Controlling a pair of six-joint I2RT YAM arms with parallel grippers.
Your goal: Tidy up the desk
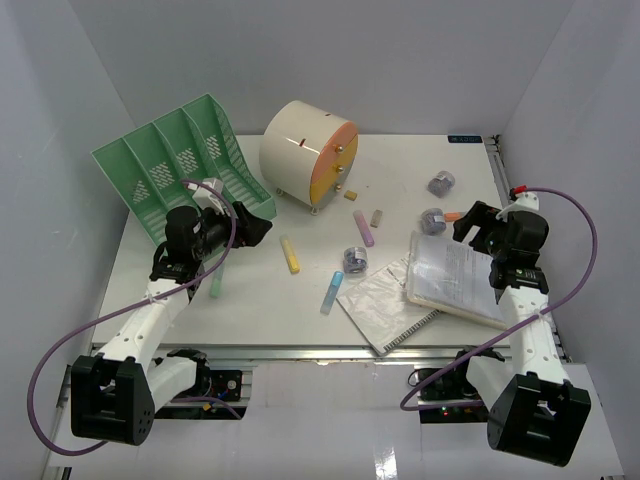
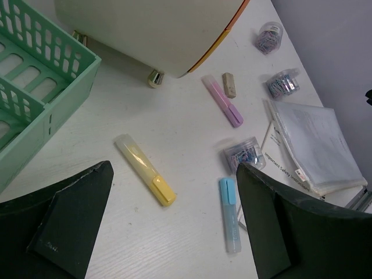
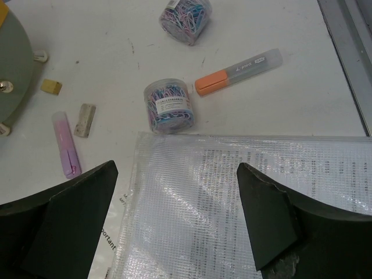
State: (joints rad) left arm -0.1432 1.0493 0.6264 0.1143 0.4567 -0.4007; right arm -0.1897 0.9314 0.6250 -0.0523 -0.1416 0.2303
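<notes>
Desk [image 1: 260, 300] partly hidden beneath arms; left fingers [image 2: 70, 221] and right fingers [image 3: 64, 221] spread wide, empty.

A file rack [image 1: 185, 165] stands at the far left of the desk [image 1: 300, 325], with a drum-shaped drawer unit [image 1: 308, 152] just to its right. Before the drum, a highlighter [image 1: 290, 255] lies left of a clip tub [image 1: 354, 259], and a second highlighter [image 1: 332, 292] lies nearer the front edge. At the right, a document pouch [image 1: 455, 275] lies partly on a spiral notebook [image 1: 385, 305], with another clip tub [image 1: 433, 219] just behind it.
</notes>
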